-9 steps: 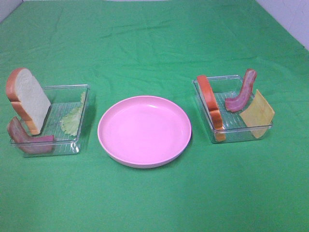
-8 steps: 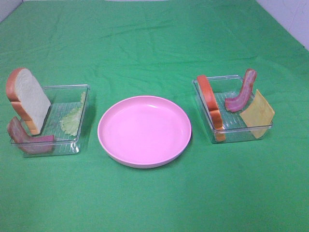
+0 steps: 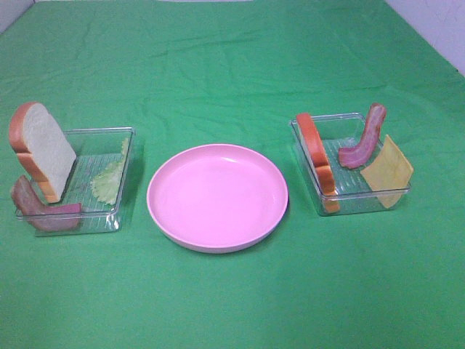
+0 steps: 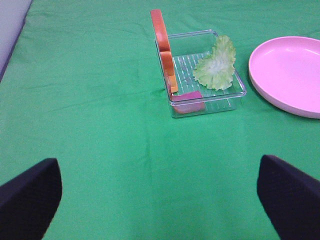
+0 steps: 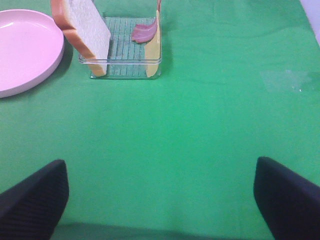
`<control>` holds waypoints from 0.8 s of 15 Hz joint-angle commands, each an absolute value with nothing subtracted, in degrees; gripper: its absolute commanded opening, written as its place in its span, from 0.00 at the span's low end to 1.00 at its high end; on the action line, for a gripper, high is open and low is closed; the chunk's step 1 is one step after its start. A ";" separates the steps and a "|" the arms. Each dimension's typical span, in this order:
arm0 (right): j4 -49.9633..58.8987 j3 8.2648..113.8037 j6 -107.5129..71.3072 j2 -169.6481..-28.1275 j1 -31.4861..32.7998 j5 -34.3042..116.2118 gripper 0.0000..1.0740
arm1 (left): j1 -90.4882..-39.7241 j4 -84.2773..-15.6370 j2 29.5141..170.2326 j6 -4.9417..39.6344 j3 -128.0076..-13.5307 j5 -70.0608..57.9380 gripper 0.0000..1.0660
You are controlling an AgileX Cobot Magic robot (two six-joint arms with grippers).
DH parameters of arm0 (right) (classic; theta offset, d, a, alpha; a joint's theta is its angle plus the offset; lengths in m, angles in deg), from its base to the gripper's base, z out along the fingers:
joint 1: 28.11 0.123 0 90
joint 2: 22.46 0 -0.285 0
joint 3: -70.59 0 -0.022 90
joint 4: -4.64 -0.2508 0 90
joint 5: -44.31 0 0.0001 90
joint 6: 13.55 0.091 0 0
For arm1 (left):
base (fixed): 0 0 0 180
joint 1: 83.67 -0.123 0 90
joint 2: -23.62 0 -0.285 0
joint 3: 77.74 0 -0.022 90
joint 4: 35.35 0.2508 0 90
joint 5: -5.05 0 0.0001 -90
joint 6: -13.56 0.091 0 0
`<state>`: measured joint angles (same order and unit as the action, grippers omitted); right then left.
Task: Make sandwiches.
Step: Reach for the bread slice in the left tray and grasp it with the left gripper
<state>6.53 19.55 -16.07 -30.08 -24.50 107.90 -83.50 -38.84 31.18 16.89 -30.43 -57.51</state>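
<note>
seeing both end effectors wide open, gripping nothing. left end effector [image 4: 157, 167] over green desk [image 3: 232, 73], well short of left tray [image 3: 98, 131]; right end effector [image 5: 160, 167] likewise short of right tray [image 3: 338, 115]. plate [image 3: 217, 196] mid-desk, between trays, touching neither.
sandwich parts unstacked, split across trays:
- left tray, toward left desk edge: left bread [image 3: 43, 149] leaning tilted at outer side, left bacon [image 3: 43, 211] curled at near outer corner, lettuce [image 3: 109, 180] against plate-side wall.
- right tray, toward right desk edge: right bread [image 3: 317, 156] on edge along plate-side wall, right bacon [image 3: 365, 138] standing at far side, cheese [image 3: 387, 171] leaning over outer rim.
</note>
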 commanded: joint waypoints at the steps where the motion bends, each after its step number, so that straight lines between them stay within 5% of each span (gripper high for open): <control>1: 6.64 19.38 -16.58 -28.07 -24.90 107.22 0.90 | -83.21 -38.78 34.96 13.56 -32.04 -53.27 0.95; 6: 6.64 19.38 -16.58 -28.07 -24.90 107.22 0.90 | -83.04 -38.73 51.92 12.53 -35.30 -40.84 0.95; 12: 6.64 19.38 -16.58 -28.07 -24.90 107.22 0.90 | -83.04 -38.73 86.70 12.71 -50.54 -41.47 0.95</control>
<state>6.53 19.55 -16.07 -30.08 -24.50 107.90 -83.38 -38.56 85.95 13.05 -49.91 -41.47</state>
